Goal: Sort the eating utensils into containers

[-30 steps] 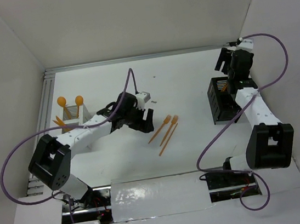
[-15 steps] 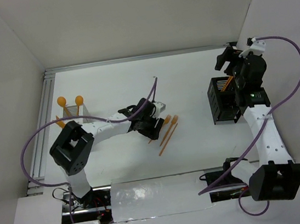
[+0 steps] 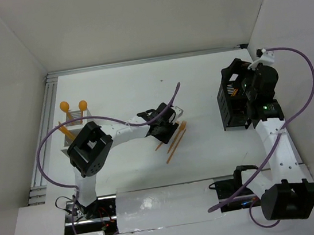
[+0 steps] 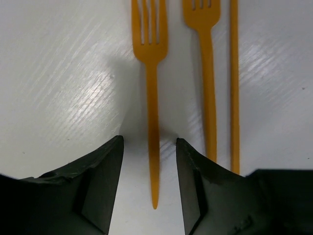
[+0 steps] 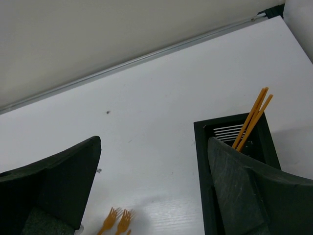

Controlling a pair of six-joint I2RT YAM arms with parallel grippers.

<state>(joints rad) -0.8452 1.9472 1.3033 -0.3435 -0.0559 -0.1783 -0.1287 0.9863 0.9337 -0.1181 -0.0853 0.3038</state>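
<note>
**Left tool poised over a fork**

Your left tool is half open and empty, with one finger on each side of the fork's handle, which lies flat mid-desk. You're at the pick. I'd lower, then close squarely on that thin handle. The arm stretches rightward, wrist pitched down. The right tool, open and empty, hovers by the black caddy.

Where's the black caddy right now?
Top view: black caddy at the table's right side, under the right gripper; orange utensils stand in it.
</note>
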